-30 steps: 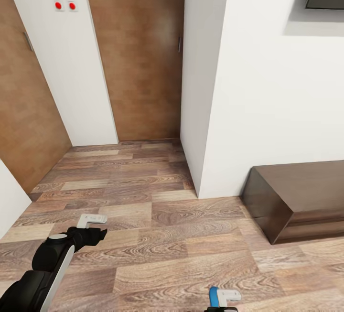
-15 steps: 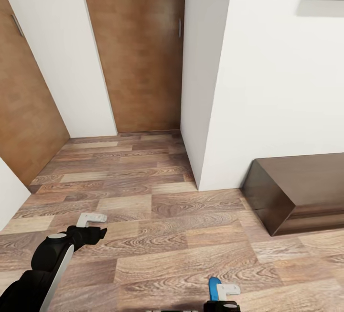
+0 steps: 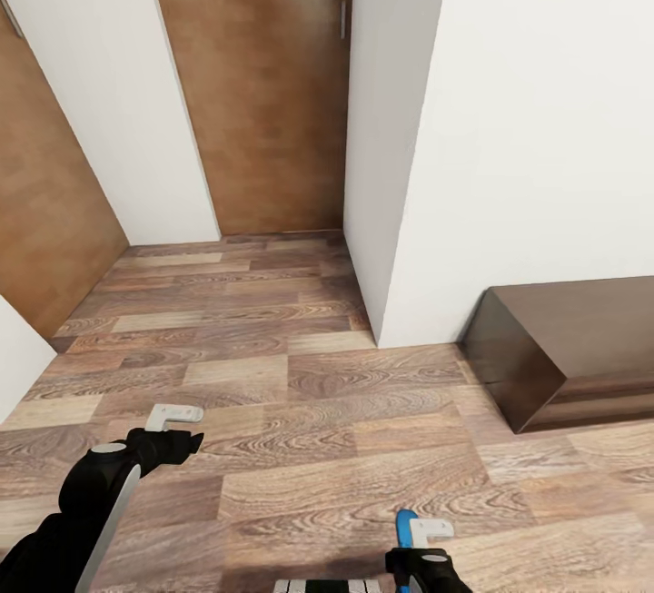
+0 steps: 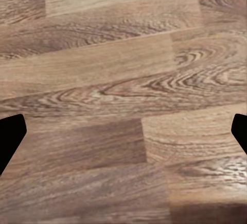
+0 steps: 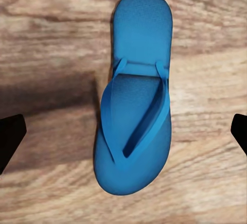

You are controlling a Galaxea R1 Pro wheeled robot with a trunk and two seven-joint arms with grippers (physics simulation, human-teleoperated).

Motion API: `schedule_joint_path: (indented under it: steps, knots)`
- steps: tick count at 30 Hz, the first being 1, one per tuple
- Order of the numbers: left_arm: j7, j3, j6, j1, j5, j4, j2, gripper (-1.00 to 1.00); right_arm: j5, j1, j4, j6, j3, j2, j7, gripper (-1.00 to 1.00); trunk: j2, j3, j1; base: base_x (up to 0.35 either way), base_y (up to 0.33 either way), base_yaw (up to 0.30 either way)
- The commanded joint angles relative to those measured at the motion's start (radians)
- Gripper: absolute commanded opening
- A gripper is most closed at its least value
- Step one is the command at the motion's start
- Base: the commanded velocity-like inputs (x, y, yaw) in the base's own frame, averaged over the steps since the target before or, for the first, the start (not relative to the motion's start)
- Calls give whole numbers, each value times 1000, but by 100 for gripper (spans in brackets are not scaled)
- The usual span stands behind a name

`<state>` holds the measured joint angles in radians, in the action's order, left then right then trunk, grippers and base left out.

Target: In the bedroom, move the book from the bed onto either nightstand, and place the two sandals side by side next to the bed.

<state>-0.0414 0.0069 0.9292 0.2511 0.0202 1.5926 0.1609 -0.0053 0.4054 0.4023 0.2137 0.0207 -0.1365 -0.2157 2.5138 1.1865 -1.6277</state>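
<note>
Head view high over plank floor (image 3: 300, 448); both wrist views apparently close above it.

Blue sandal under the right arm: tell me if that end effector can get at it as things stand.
Probably yes. The blue sandal lies flat on the wood floor straight ahead of the right end effector, between its spread fingertips, with nothing over or beside it.

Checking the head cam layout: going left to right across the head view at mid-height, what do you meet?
Brown wooden door at the left edge → white wall panel → second brown wooden door → white protruding wall corner → low dark brown glossy cabinet.
</note>
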Motion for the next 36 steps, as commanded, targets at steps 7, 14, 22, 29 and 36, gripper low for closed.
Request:
schedule_joint_path:
  steps: [7, 14, 22, 29, 36]
  knots:
    - [-3, 1, 5, 1, 2, 1, 0, 100, -3, 16, 1, 10, 2, -1, -6, 100, 2, 28, -3, 0, 0, 0]
    - [-3, 1, 4, 1, 2, 1, 0, 100, -4, 24, 1, 41, 2, -1, -8, 100, 4, 55, -6, 0, 0, 0]
    - [-3, 1, 4, 1, 2, 1, 0, 100, -5, 26, 0, 50, 1, -2, -8, 100, 5, 74, -8, 0, 0, 0]
    - [-3, 1, 4, 1, 2, 1, 0, 100, -5, 26, 0, 52, 2, -2, -8, 100, 5, 74, -8, 0, 0, 0]
    - [-3, 1, 4, 1, 2, 1, 0, 100, -4, 27, 1, 52, 2, -2, -8, 100, 5, 74, -8, 0, 0, 0]
